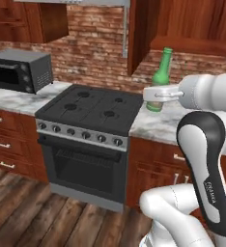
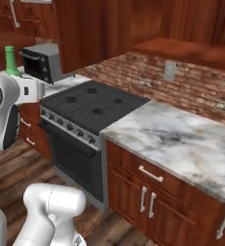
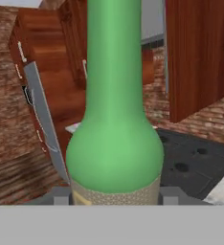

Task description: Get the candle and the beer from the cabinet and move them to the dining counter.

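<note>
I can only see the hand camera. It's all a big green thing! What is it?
Observer: It's the beer, a green bottle, and the tool is closed around its lower body.
Operator: Is it standing on something?
Observer: I can't tell; in the left base view its bottom is level with the marble worktop beside the stove.
Operator: Is it straight up?
Observer: Yes, upright, neck pointing up.
Operator: What else is nearby?
Observer: A microwave sits on the worktop on the stove's far side.
</note>
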{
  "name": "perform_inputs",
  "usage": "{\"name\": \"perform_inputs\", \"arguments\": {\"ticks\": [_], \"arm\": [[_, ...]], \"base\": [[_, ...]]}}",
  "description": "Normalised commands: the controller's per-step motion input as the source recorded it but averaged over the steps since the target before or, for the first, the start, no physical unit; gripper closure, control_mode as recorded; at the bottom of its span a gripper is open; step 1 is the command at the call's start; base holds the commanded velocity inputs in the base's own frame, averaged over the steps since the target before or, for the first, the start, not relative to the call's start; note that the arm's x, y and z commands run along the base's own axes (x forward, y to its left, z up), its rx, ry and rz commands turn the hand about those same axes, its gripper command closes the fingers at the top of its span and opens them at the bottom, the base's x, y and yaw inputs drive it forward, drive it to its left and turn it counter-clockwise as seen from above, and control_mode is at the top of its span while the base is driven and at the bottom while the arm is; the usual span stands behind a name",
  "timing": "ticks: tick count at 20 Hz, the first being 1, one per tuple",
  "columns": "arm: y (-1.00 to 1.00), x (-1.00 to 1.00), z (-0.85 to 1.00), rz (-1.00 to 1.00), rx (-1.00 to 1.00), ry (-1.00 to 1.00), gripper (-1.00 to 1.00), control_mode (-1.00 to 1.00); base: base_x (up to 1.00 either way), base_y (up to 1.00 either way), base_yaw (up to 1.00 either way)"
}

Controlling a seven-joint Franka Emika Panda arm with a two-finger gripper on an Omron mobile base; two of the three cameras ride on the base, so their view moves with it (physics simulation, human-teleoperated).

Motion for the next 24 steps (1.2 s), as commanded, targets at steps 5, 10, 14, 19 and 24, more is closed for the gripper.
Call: {"name": "perform_inputs", "arguments": {"ticks": [5, 10, 14, 19, 24], "arm": [[0.00, 0.00, 0.00, 0.00, 0.00, 0.00, 1.00, 1.00], [0.00, 0.00, 0.00, 0.00, 0.00, 0.00, 1.00, 1.00], [0.00, 0.00, 0.00, 0.00, 0.00, 0.00, 1.00, 1.00], [0.00, 0.00, 0.00, 0.00, 0.00, 0.00, 1.00, 1.00], [0.00, 0.00, 0.00, 0.00, 0.00, 0.00, 1.00, 1.00]], "base": [[-0.27, 0.00, 0.87], [-0.06, 0.01, 0.82], [0.07, 0.05, 0.73], [0.37, 0.05, 0.65], [0.68, 0.06, 0.45]]}}
